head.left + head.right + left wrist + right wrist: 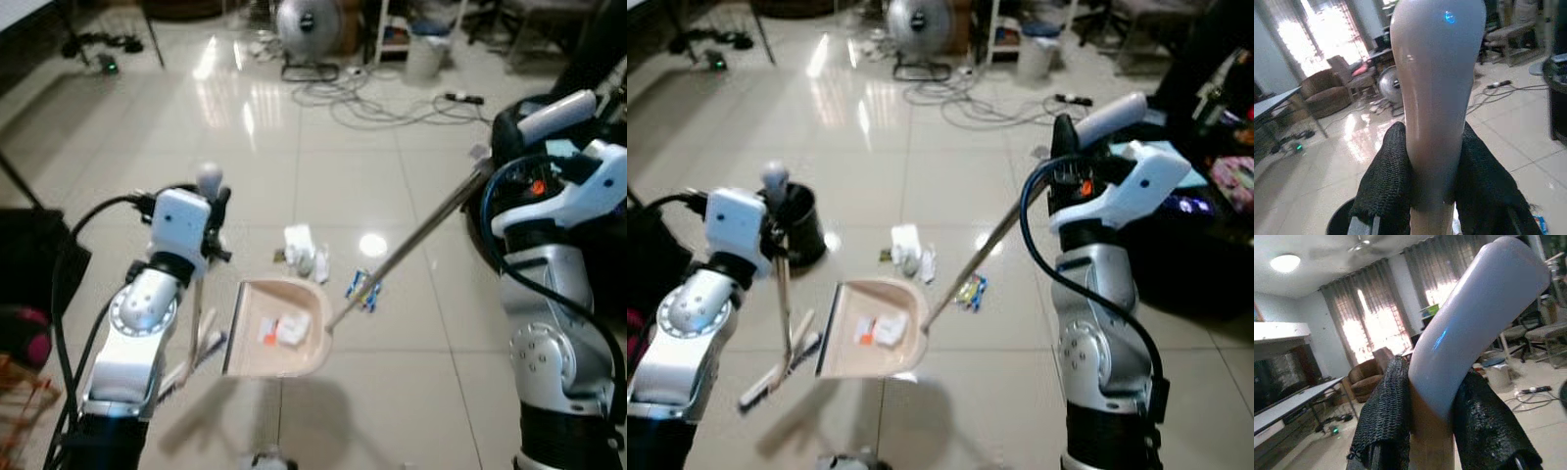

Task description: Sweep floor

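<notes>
Left gripper pinches brush handle; right gripper clamps dustpan handle. Dustpan just above near floor, scraps inside — light, stiff, smooth plastic; hold at the grips.

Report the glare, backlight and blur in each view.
Left eye view: window glare streaks the floor; a ceiling-light spot sits near the dustpan. Left wrist view: blown-out windows behind; the broom handle is soft. Right wrist view: bright curtained windows, a ceiling lamp, and the dustpan handle blurred.
</notes>
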Tool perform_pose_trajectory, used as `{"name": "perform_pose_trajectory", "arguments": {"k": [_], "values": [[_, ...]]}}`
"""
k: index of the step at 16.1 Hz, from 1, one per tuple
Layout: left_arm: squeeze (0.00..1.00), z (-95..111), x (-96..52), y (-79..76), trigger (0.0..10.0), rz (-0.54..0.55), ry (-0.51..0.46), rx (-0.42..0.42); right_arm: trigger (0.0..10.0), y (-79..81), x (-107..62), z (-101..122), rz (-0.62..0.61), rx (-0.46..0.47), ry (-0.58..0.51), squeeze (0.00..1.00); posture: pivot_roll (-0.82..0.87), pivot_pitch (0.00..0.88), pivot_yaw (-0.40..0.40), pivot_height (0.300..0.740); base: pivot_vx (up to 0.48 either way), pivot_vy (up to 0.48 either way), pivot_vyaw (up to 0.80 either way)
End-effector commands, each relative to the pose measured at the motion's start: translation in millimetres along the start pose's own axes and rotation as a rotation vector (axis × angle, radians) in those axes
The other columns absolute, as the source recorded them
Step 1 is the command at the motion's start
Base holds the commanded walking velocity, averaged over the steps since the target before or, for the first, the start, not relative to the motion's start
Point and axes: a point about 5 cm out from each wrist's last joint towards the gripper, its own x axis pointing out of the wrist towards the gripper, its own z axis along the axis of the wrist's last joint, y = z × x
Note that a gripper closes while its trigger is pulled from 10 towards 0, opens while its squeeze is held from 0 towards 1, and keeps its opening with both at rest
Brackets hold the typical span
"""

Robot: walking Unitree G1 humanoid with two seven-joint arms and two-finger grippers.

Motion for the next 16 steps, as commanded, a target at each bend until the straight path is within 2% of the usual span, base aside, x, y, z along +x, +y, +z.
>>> {"name": "perform_pose_trajectory", "arguments": {"k": [1,5,10,16], "values": [[0.0,15,5.3,-2.7,10.0,-0.017,-0.063,0.012,10.0,0.3,1.2,14,-0.005,-0.011,-0.053,0.0,0.07,0.05,0.066,0.74,0.364,0.0,0.0],[0.0,11,6.2,-3.9,10.0,0.001,-0.047,0.01,10.0,-4.5,2.1,16,-0.036,-0.022,-0.047,0.0,0.05,0.039,0.057,0.74,0.37,0.0,0.0],[0.0,-1,5.4,4.6,10.0,0.058,-0.011,0.018,10.0,-4.9,12.8,21,-0.011,-0.033,-0.028,0.0,0.03,0.014,0.032,0.74,0.391,0.0,0.0],[0.0,-6,1.1,4.9,10.0,0.08,0.007,0.031,10.0,2.1,28.5,38,0.031,-0.004,-0.077,0.0,0.04,0.001,0.014,0.74,0.416,0.0,0.8]]}}
